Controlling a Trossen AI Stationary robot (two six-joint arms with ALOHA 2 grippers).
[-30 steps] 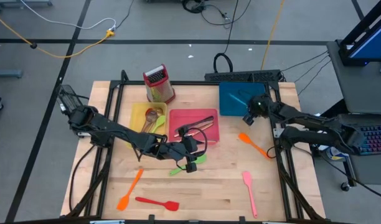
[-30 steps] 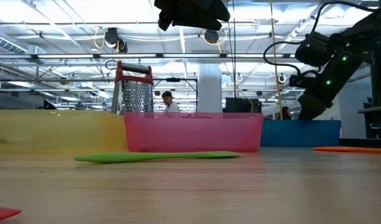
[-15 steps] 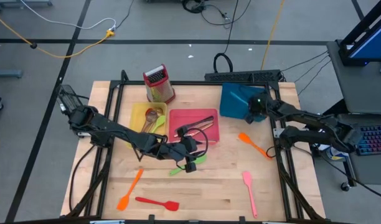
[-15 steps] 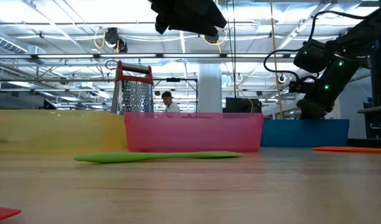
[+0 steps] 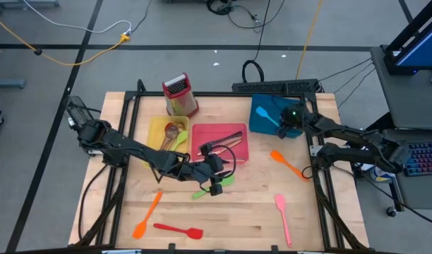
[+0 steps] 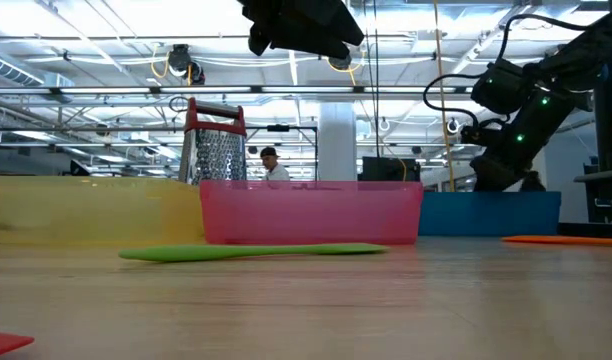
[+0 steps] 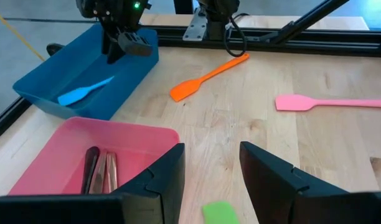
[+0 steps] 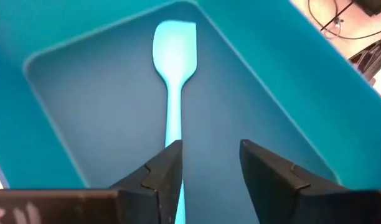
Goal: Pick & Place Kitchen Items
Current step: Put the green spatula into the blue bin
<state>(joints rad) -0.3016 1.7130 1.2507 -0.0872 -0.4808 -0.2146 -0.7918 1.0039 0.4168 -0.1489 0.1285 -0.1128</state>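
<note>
**Right wrist view: blue spatula lying in the blue tray, pincer spread above it**

Right pincer [image 8: 204, 163] hangs over the blue tray [image 8: 284, 93], fingers spread, nothing between them. One light blue spatula [image 8: 174, 74] lies flat on the tray floor, its handle running under the gap between the fingers, not touched as far as I can tell. High view puts this pincer [image 5: 287, 121] at the tray's right part, far right of the surface [image 5: 244, 212].

Left pincer [image 7: 210, 171] hovers near mid-surface, fingers spread and empty, just beyond the near edge of the pink tray [image 7: 131, 134]. One green spatula [image 5: 214, 186] lies on the wood beneath it.

Count, high view:
- Trays: three. Yellow tray [image 5: 156, 127], pink, blue, in a row left to right.
- Pink tray holds slim dark and copper-coloured cutlery [image 5: 226, 141]; number unclear.
- Yellow tray holds copper-coloured spoons and a light green spatula; number unclear.
- Loose on the surface: two orange spatulas, one near the front left [image 5: 147, 214], one at right [image 5: 288, 164]; one red spatula [image 5: 178, 229]; one pink spatula [image 5: 282, 217]; the green one.
- One box grater [image 5: 179, 95], red-topped, upright behind the yellow tray.
</note>
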